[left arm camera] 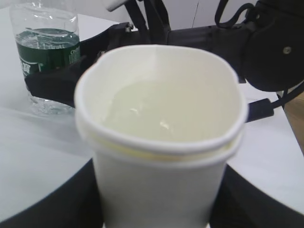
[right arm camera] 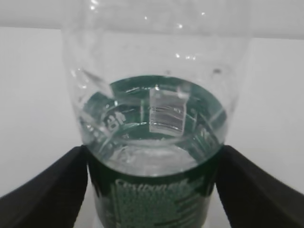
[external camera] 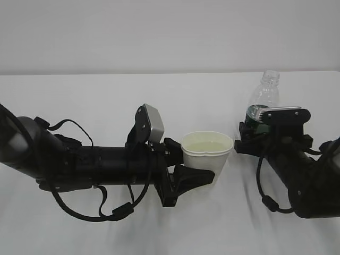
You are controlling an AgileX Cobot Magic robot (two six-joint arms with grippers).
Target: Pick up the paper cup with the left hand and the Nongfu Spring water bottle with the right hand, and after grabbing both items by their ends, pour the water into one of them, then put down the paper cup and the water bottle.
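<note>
The white paper cup point(external camera: 207, 154) is upright and holds pale water point(left arm camera: 161, 109) close to its rim. My left gripper point(external camera: 204, 171) is shut on the cup's lower body, and its rim is squeezed slightly square point(left arm camera: 161, 180). Whether the cup's base touches the table is hidden. To its right, the clear Nongfu Spring water bottle point(external camera: 264, 95) with the dark green label point(right arm camera: 152, 199) stands upright, uncapped, base on the table point(left arm camera: 45, 107), with some water left in it. My right gripper point(right arm camera: 152, 190) is open around the label band. Thin strips of table show beside its fingers point(right arm camera: 52, 190).
The white table point(external camera: 170, 228) stretches in front of both arms and runs back to a pale wall. A gap of about a hand's width separates cup and bottle. The right arm's black body and cables point(left arm camera: 266, 42) sit behind the cup in the left wrist view.
</note>
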